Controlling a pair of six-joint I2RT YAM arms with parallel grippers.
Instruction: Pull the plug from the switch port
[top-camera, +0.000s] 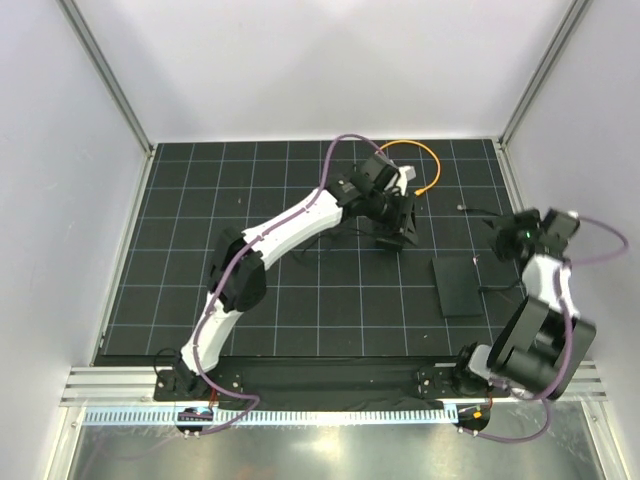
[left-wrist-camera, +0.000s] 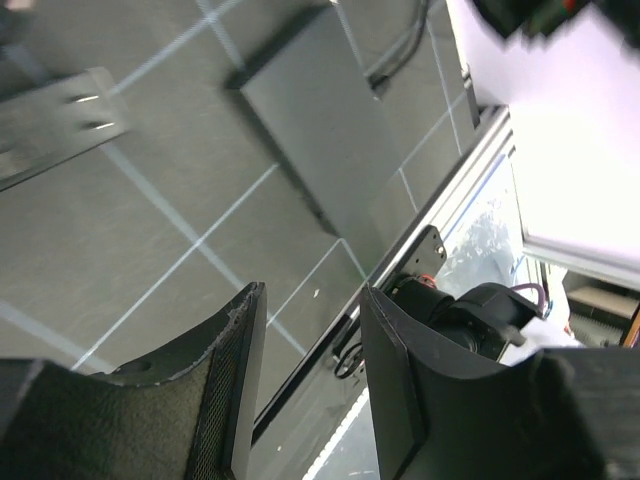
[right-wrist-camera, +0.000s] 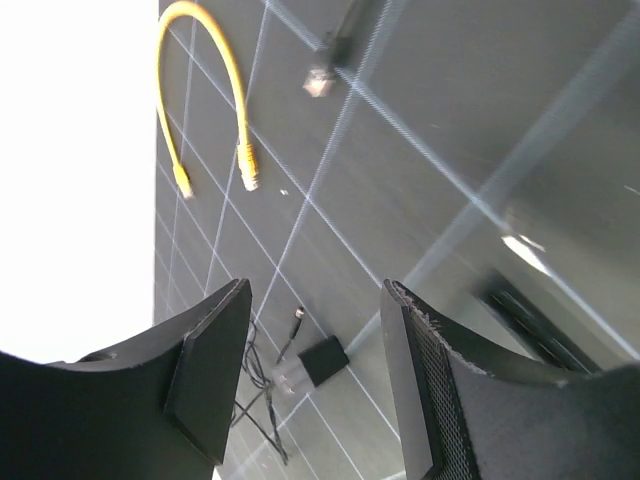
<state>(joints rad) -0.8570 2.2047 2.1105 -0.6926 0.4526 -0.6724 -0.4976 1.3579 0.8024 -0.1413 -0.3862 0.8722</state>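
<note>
White walls (top-camera: 300, 70) close in the bench, which is covered by a black mat (top-camera: 250, 310) ruled with a pale grid. The flat black box (top-camera: 457, 287) that carries the switch port lies flat on the right half of the mat, nearer the arm bases than either hand. The socket itself is too small for us to make out. In the left wrist view a dark cable (left-wrist-camera: 400, 55) runs up to one edge of the box, and we cannot tell whether it is seated there.

A black lead ending in a clear-tipped plug (right-wrist-camera: 320, 75) lies loose on the mat, in no socket, near the ends of a yellow patch cable (right-wrist-camera: 200, 60). The right hand (right-wrist-camera: 315, 295) hangs above the mat just past the box's far right corner. Its fingers are spread wide, with nothing held between them.

The left hand (left-wrist-camera: 312, 305) hovers farther back and to the left of the box. Its fingers are likewise parted and holding nothing, and the box is in its camera's view.

A small black adapter block (right-wrist-camera: 325, 358) on thin black wire (right-wrist-camera: 262, 400) sits apart on the mat.
</note>
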